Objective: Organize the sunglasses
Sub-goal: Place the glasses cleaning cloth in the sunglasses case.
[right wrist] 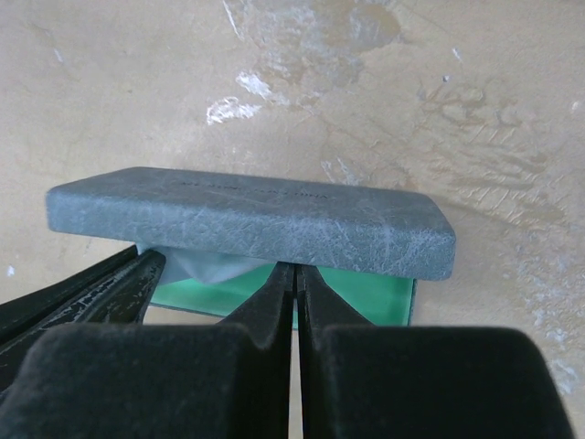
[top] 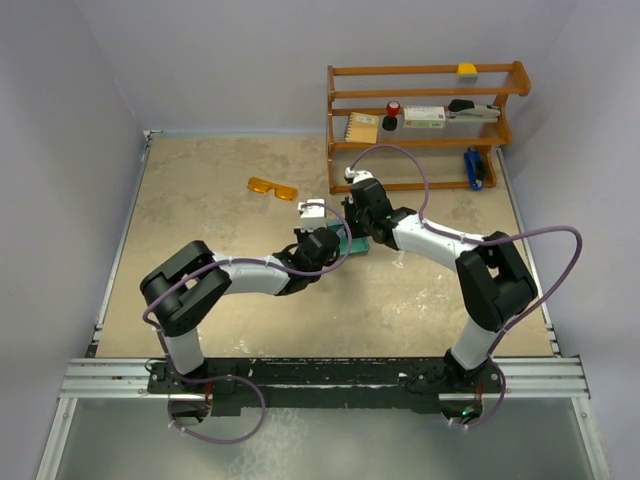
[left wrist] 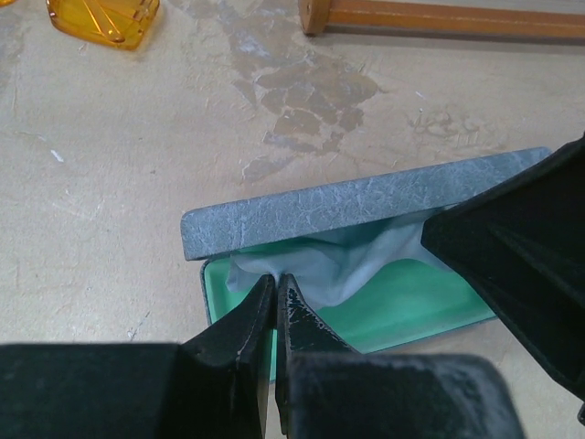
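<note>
The orange sunglasses (top: pixel 272 187) lie on the table to the back left of both grippers; one corner of them (left wrist: pixel 101 18) shows in the left wrist view. The blue-grey case (left wrist: pixel 366 206) stands partly open with its teal inside (left wrist: pixel 411 311) showing, and a light blue cloth (left wrist: pixel 338 261) lies in it. My left gripper (left wrist: pixel 274 279) is shut, pinching the cloth's edge at the case's left end. My right gripper (right wrist: pixel 294 270) is shut with nothing between its fingers. Its tips reach under the raised lid (right wrist: pixel 256 219), over the teal inside (right wrist: pixel 366 297).
A wooden shelf (top: pixel 420 125) stands at the back right with a stapler, a box and small items on it; its base rail (left wrist: pixel 439 14) lies just beyond the case. Walls close the table on the left, back and right.
</note>
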{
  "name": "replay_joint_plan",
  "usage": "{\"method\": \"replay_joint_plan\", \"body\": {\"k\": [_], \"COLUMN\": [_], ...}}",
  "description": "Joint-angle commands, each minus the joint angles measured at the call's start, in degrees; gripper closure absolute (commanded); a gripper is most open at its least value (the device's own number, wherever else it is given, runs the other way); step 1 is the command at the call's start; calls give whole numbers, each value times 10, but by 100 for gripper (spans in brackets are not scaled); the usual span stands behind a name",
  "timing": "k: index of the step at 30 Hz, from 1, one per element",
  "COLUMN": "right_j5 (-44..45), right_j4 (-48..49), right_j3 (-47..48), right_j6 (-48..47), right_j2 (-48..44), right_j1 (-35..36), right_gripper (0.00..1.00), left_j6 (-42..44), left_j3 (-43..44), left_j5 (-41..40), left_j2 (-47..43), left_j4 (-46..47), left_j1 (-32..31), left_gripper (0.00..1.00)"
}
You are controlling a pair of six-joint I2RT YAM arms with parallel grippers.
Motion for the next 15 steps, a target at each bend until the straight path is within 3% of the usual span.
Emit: {"method": "replay_joint_plan", "body": {"k": [1, 15], "right_j5": [-3, -1], "right_j4": [19, 21], "right_j3": [-7, -33], "right_j6": [-6, -1], "right_j2": [10, 24], "right_j1": [-3, -5], "right_gripper": [100, 100], "left_j6": [-5, -30], "left_j3": [-3, -18], "left_j5": [2, 23], "left_j2": [9, 23], "left_j4": [27, 34], "left_j1": [5, 5], "left_gripper": [100, 100]}}
